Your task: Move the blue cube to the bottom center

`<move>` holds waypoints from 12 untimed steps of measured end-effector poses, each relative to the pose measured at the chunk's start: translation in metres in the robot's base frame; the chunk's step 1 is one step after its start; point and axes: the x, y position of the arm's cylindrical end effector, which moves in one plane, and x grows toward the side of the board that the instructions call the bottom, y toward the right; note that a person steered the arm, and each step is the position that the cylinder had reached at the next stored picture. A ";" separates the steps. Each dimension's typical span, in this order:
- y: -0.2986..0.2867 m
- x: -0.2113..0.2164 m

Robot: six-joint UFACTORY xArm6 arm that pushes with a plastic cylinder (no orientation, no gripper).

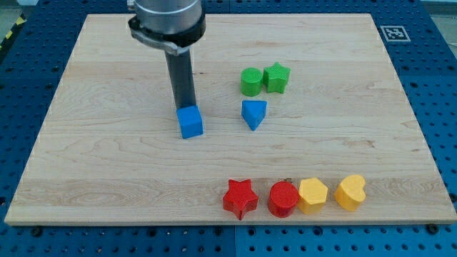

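- Camera view, item one: my tip [186, 107], the bare lower end of a dark rod with no jaws to open or close; it stands upright and touches, or all but touches, the top-side face of the blue cube.
- Blue cube [191, 122]: directly below my tip toward the view's bottom, left of board centre. Judged small, light, rigid, smooth-faced; likely to slide easily on wood and to twist if pushed off-centre. No hold possible; contact should be the middle of its top-side face.
- Blue wedge-like block [253, 113]: to the right of my tip, well apart from the cube.
- Green round block [250, 82] and green star [276, 78]: right and slightly above my tip, touching each other.
- Red star [240, 198], red round block [283, 198], yellow hexagon-like block [313, 195], yellow heart-like block [350, 191]: row far below and right of my tip.
- Obstruction, judged: the red star sits just right of bottom centre; the cube's straight downward path looks open, but drifting right risks a bump.
- Wooden board [100, 143]: bears everything.
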 end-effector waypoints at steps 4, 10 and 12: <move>0.002 0.044; 0.040 0.087; 0.017 0.051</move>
